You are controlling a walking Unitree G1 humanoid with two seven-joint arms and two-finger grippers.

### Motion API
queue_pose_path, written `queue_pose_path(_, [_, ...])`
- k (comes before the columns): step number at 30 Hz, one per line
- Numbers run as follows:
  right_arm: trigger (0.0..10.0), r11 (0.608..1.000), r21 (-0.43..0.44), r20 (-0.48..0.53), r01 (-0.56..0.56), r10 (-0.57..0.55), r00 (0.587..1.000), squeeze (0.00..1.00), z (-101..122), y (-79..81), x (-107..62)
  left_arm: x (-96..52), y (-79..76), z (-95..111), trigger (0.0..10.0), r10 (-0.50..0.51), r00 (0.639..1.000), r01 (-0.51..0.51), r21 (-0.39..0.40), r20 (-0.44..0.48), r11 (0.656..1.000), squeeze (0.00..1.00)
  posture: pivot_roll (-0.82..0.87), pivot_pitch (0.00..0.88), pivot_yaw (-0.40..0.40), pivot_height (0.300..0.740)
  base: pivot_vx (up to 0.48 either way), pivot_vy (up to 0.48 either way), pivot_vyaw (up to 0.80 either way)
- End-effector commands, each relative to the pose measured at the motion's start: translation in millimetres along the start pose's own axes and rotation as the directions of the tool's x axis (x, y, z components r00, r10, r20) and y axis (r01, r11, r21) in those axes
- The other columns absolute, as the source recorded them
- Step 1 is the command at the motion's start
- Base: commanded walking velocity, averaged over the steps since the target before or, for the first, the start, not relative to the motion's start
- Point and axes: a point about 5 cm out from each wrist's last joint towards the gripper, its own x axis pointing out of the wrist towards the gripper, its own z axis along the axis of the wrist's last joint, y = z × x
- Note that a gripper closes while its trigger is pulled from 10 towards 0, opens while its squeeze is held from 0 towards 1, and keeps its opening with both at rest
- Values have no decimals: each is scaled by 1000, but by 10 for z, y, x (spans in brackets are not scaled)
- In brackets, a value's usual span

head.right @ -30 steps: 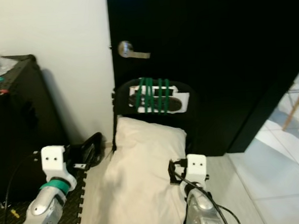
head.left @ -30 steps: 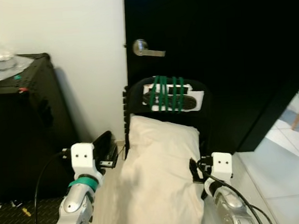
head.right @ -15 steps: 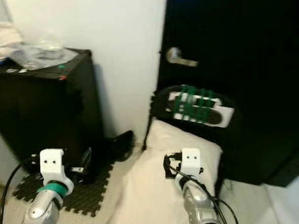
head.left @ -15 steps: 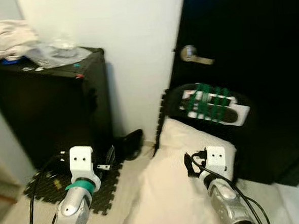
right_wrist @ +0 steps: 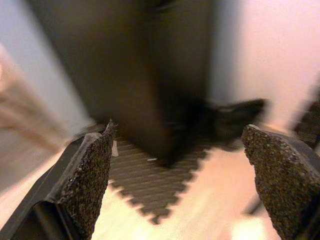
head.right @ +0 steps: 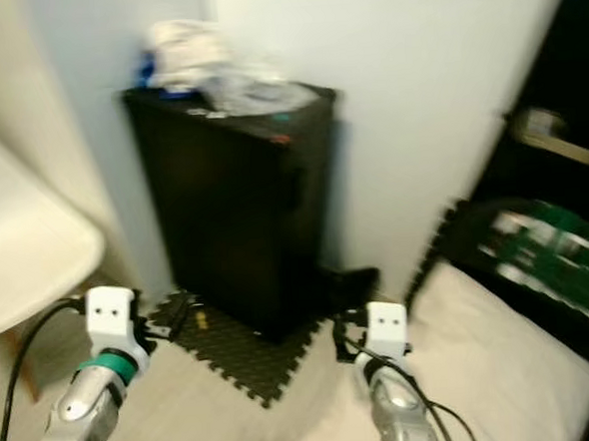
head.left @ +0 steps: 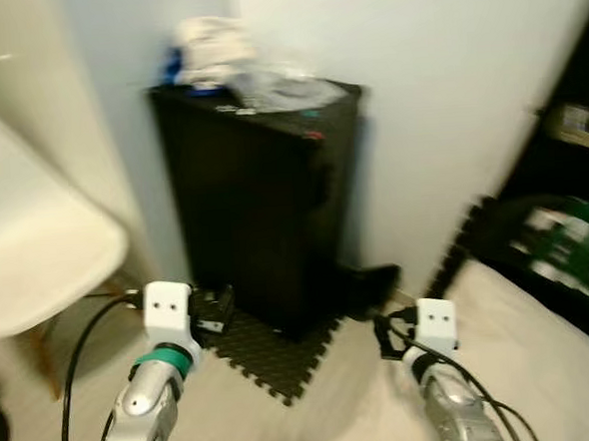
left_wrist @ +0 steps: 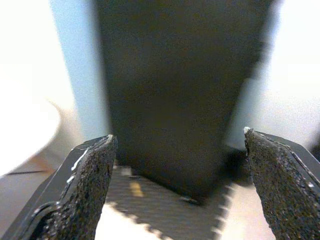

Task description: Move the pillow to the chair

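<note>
The cream pillow (head.left: 542,345) lies low at the right, against a black frame wound with green straps (head.left: 566,239). A white moulded chair (head.left: 31,247) with a wooden leg stands at the far left. My left gripper (head.left: 216,311) is held out in front, near the chair's seat edge, its fingers (left_wrist: 85,185) wide open with nothing between them. My right gripper (head.left: 386,335) is also open and empty, its fingers (right_wrist: 85,175) spread, just left of the pillow's near corner. The picture is blurred.
A tall black cabinet (head.left: 263,192) stands against the white wall between chair and pillow, with white cloth and a plastic bag (head.left: 235,69) on top. A black foam mat (head.left: 273,357) lies at its foot. A black door (head.left: 581,83) is at the right.
The whole view has swung left: the pillow and door slid to the right edge, and the cabinet and white chair came into view. Both grippers stay open and empty.
</note>
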Motion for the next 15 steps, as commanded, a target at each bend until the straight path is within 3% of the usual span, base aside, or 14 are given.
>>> queue_pose_path(1, [10000, 1000, 2, -37, 14, -13, 999, 0, -104, -35, -42, -34, -13, -97, 10000, -5, 999, 5, 0, -44, 1000, 0, 3, 10, 27, 739, 0, 0, 800])
queue_pose_path(15, [10000, 1000, 12, -78, 22, -21, 997, 0, -198, -26, -60, -22, -17, -260, 10000, 22, 990, -19, 20, -137, 1000, 0, 3, 8, 18, 739, 0, 0, 800])
